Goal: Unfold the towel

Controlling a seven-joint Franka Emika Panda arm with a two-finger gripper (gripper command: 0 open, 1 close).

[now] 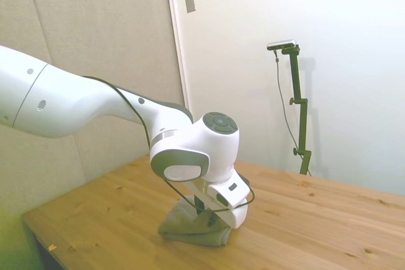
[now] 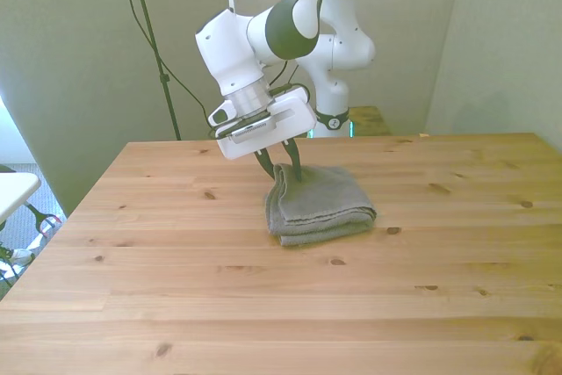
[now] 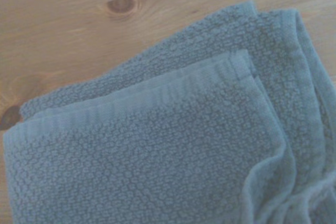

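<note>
The grey-olive towel [image 2: 325,204] lies folded in thick layers on the wooden table [image 2: 263,305], near the middle of its far half. My gripper [image 2: 282,169] stands over the towel's far corner at the front view's left, fingers pointing down and closed in on the cloth there, which bunches up slightly between them. In the side view the towel [image 1: 190,229] shows under the white hand, with the dark fingers reaching into the cloth. From the wrist, the towel [image 3: 157,145] fills most of the picture, with stacked hemmed edges and a fold.
Bare table [image 1: 304,219] stretches around the towel on all sides. A white object [image 2: 10,189] stands off the table at the front view's left edge. A wall rises behind the table's far edge.
</note>
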